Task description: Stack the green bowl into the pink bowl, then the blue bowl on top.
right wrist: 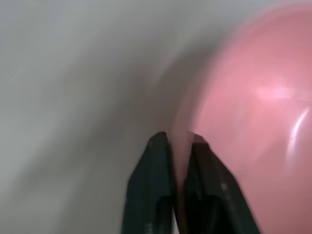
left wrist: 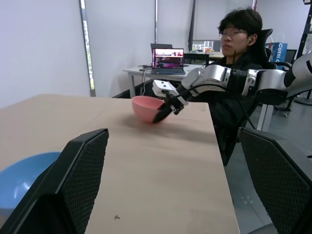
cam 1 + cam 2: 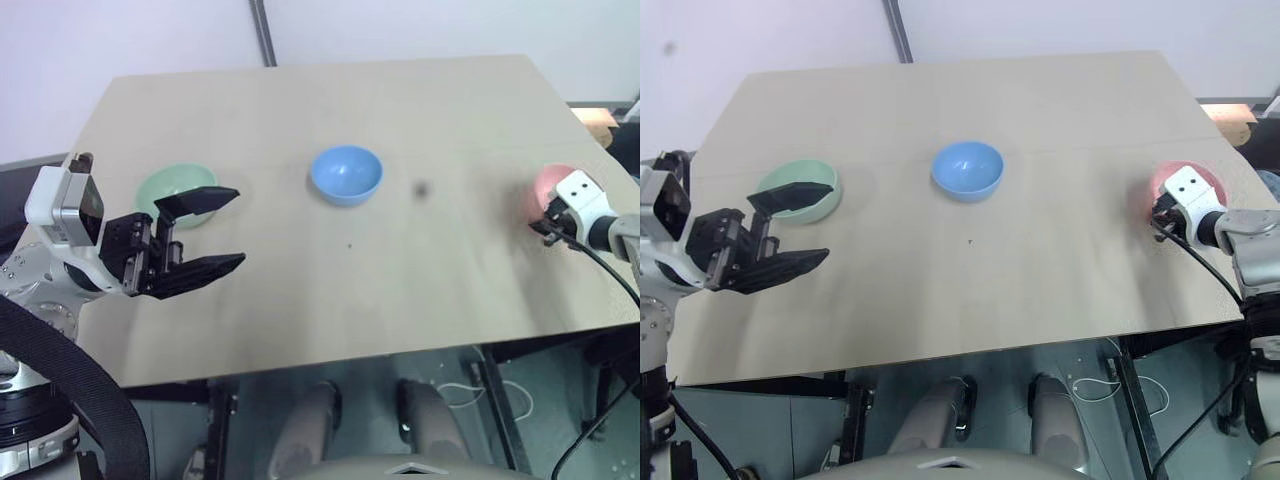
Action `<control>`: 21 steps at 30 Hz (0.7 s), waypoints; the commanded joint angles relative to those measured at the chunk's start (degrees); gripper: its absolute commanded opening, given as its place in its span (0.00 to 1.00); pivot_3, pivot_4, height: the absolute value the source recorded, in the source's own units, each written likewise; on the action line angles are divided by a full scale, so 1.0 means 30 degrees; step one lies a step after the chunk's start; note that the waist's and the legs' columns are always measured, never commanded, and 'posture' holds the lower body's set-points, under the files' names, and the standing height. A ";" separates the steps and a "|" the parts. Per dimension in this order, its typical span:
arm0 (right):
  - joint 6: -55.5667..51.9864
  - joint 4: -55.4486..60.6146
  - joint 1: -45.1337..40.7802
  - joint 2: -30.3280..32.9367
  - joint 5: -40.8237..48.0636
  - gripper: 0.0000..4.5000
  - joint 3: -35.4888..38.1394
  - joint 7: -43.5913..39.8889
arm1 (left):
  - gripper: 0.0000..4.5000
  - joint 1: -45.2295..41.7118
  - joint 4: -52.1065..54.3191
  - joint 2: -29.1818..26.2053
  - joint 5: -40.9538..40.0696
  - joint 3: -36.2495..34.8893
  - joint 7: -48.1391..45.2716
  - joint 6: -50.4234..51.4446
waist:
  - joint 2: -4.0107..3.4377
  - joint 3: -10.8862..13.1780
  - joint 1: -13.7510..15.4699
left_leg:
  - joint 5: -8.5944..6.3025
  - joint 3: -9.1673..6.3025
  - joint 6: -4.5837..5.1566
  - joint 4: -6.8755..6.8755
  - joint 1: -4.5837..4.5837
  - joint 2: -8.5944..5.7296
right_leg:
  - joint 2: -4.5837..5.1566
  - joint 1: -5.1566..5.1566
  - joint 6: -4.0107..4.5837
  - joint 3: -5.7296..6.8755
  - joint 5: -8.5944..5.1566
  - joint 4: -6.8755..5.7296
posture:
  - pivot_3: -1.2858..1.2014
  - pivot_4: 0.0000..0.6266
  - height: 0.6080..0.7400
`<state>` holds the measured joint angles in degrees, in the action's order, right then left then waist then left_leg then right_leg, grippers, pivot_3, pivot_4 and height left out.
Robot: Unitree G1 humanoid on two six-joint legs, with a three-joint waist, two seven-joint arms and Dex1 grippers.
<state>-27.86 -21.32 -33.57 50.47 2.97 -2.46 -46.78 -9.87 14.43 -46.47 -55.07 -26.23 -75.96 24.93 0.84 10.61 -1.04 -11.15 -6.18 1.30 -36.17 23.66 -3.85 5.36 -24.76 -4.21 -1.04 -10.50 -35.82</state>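
Right hand (image 1: 179, 146) pinches pink bowl (image 3: 548, 190) rim at surface (image 3: 330, 290) right edge, likely to steady or reposition the base; left hand (image 3: 218, 232) gapes empty beside green bowl (image 3: 172, 187); blue bowl (image 3: 346, 174) mid-surface.

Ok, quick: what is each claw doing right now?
Left claw: open, holding nothing, near the green bowl.
Right claw: shut on the rim of the pink bowl.
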 commanded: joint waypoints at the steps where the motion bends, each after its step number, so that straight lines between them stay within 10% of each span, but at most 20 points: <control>1: 0.2101 0.0569 -0.0208 -0.0285 -0.0586 0.02 -0.0156 0.0172 | 1.00 0.0127 0.0446 0.0217 -0.0165 -0.0181 0.0420 -0.0060 | -0.0004 0.0002 0.0014 | -0.0001 -0.0001 -0.0001 -0.0002 0.0000 0.0002 | -0.0004 0.0000 0.0000 0.0000 0.0000 0.0000 | 0.52 0.24 1.00; 10: 0.1428 1.2072 0.1998 -0.3354 0.1258 0.02 -0.3333 -0.1975 | 1.00 0.2740 -0.1081 0.0442 0.1655 -0.1598 0.0738 -0.1568 | -0.0028 0.0017 -0.0158 | -0.0037 -0.0015 -0.0060 -0.0003 -0.0002 0.0081 | -0.0092 -0.0022 0.0003 -0.0017 0.0011 -0.0002 | 0.52 0.24 1.00; 17: -0.0152 1.0108 0.0699 -0.7435 -0.0885 0.02 -0.7116 -0.0206 | 1.00 0.3831 -0.1021 0.0532 0.1922 -0.2075 0.0914 -0.2022 | -0.0003 0.0002 0.0053 | -0.0046 -0.0048 -0.0079 -0.0054 0.0007 0.0086 | -0.0110 -0.0014 0.0014 -0.0001 0.0005 -0.0004 | 0.52 0.24 1.00; 21: 0.0245 0.8898 0.0116 -0.8226 -0.2007 0.48 -0.8081 -0.0072 | 1.00 0.4111 -0.0606 0.0539 0.1988 -0.2159 0.1187 -0.2082 | 0.0003 -0.0004 0.0110 | -0.0045 -0.0076 -0.0089 -0.0053 0.0001 0.0094 | -0.0126 -0.0014 0.0041 0.0031 0.0020 -0.0011 | 0.52 0.24 1.00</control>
<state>-28.26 5.22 -32.34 25.83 -1.83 -26.64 -47.78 2.40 10.68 -44.71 -49.23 -31.05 -72.79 19.59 0.85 10.60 -0.71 -11.30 -6.44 1.00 -36.33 23.67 -3.57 4.98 -24.80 -3.94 -0.92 -10.36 -35.85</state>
